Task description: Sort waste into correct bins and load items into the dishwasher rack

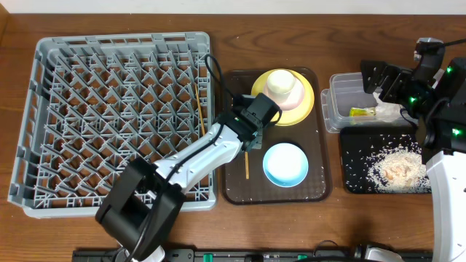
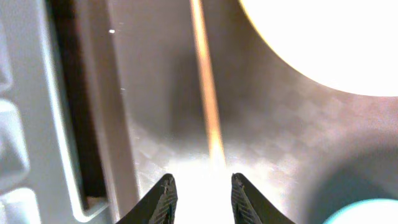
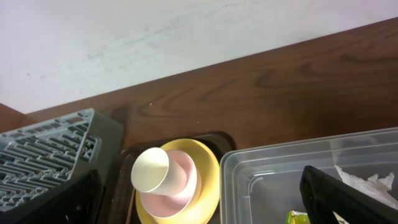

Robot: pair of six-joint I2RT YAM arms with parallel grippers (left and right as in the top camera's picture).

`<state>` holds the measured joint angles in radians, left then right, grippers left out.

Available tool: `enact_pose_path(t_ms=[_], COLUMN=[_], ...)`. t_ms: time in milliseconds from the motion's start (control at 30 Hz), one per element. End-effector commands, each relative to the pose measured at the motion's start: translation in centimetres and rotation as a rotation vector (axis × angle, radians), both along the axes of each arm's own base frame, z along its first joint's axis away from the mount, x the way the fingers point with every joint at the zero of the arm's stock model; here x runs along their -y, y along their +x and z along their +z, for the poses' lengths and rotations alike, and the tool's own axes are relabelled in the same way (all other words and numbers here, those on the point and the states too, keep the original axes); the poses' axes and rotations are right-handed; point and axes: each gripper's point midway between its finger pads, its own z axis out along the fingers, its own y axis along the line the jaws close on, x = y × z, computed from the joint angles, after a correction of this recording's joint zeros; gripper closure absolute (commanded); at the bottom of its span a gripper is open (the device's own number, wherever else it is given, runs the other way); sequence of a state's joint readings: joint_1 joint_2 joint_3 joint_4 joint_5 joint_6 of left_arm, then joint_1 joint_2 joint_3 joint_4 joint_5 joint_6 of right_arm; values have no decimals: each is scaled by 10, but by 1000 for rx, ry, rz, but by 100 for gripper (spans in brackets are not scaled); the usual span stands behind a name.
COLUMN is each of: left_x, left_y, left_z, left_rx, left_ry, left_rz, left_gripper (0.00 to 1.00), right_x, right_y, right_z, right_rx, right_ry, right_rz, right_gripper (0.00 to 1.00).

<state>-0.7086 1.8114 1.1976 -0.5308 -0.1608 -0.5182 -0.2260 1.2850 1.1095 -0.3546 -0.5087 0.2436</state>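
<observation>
The left tool (image 2: 200,186) sits low over the tray (image 2: 280,137), jaws slightly apart and gripping nothing, with a chopstick (image 2: 206,81) lying just ahead of the gap.

Rack left, bins right, dishes between.
Grey rack (image 1: 109,116) holds one chopstick (image 1: 200,113) near its right edge; a second chopstick (image 1: 247,166) lies beside the light-blue bowl (image 1: 285,164). Cream cup (image 1: 282,86) sits upside down, I think, on the yellow plate (image 1: 309,103). Wrapper (image 1: 360,112) and napkin (image 1: 388,113) are in the clear tub (image 1: 336,102); rice (image 1: 399,169) in the black tray (image 1: 357,156).
</observation>
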Motion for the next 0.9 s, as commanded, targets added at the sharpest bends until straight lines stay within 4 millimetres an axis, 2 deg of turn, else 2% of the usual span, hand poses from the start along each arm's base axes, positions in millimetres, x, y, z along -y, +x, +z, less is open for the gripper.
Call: enact_pose_path(t_ms=[0, 567, 700, 867], left_x=[8, 4, 4, 4], left_y=[1, -3, -4, -3], left_z=[3, -49, -52, -52], left_rx=[-18, -92, -99, -97], left_ry=[-39, 27, 32, 30], left_rz=[-22, -19, -19, -19], left_gripper=[67, 68, 76, 77], right_x=[1, 1, 1, 1], right_y=[-1, -1, -1, -1], right_z=[1, 1, 1, 1], right_rx=[6, 6, 6, 6], right_ry=[-8, -8, -8, -8], right_rz=[11, 11, 11, 11], right_gripper=[1, 1, 1, 1])
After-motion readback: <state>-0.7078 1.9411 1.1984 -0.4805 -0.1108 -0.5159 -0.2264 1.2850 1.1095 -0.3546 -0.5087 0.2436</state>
